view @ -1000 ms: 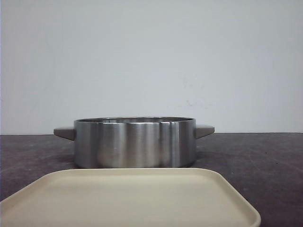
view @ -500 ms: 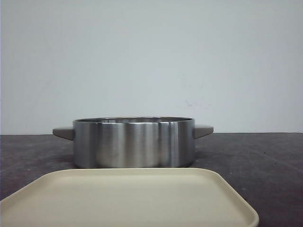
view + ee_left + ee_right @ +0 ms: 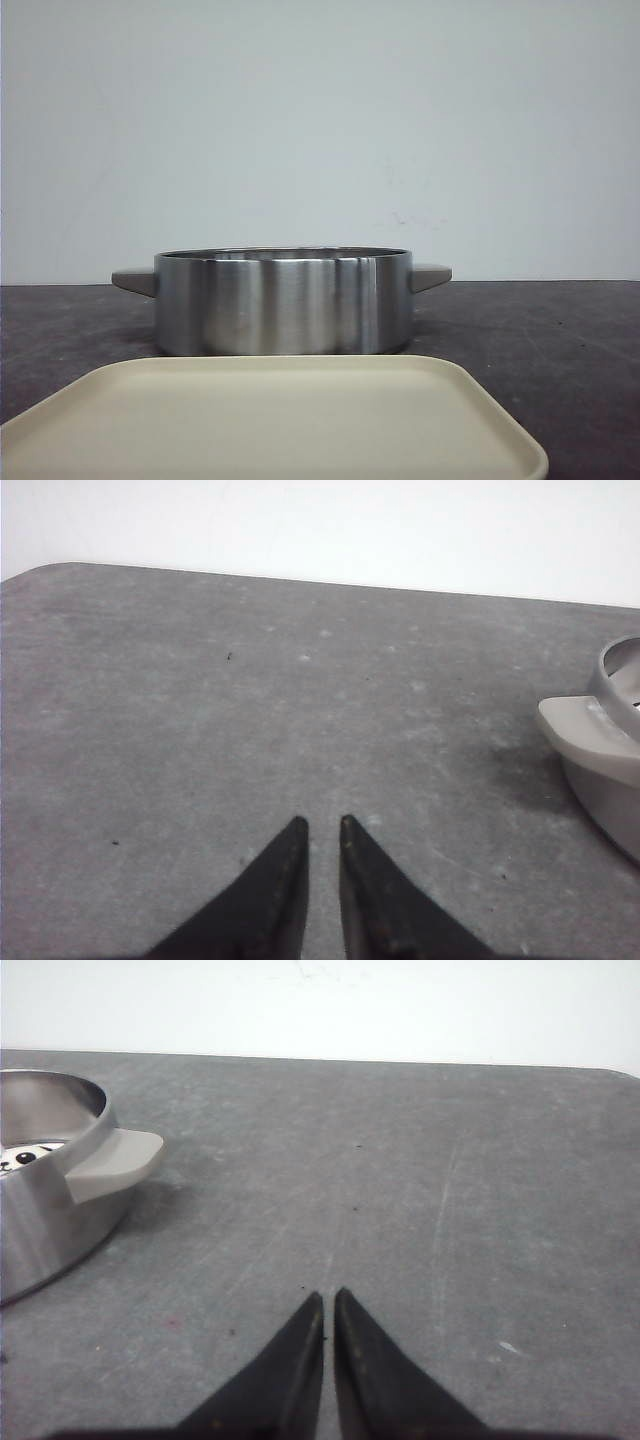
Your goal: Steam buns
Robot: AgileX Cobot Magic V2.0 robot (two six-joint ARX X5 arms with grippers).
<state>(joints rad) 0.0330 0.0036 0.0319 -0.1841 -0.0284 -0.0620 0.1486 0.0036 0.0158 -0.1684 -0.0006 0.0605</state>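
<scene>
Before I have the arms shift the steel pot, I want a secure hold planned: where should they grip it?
Take the pot by its two flat grey handles, the left gripper on the left handle and the right gripper on the right handle, each coming in from its own side. The handles jut out level just below the rim; the round, smooth wall probably offers no purchase.
</scene>
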